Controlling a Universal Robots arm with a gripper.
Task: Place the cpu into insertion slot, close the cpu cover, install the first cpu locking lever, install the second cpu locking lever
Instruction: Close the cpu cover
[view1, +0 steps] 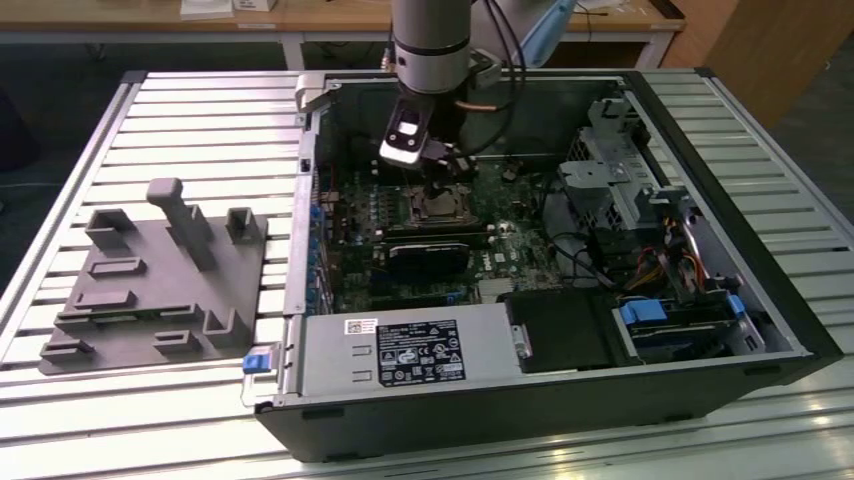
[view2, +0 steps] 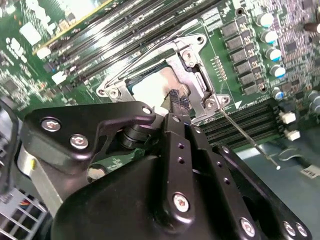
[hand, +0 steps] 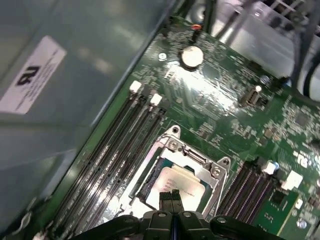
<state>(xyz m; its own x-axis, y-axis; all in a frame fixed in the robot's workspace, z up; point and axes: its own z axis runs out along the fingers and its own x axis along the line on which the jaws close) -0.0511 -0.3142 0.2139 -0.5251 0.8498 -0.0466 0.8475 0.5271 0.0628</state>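
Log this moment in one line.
claw: shut, over cpu | cpu: flat, framed by cpu cover | lever: sticking out beside cover

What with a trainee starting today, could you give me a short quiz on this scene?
1. True or false: the tool has its fingers spread wide apart.
2. Pick one. The tool's tips are: A directly over the cpu; B beside it, well clear; C under it.
3. Fill in: the circuit board around the cpu is ____ in colour.
Key: 1 false; 2 A; 3 green.
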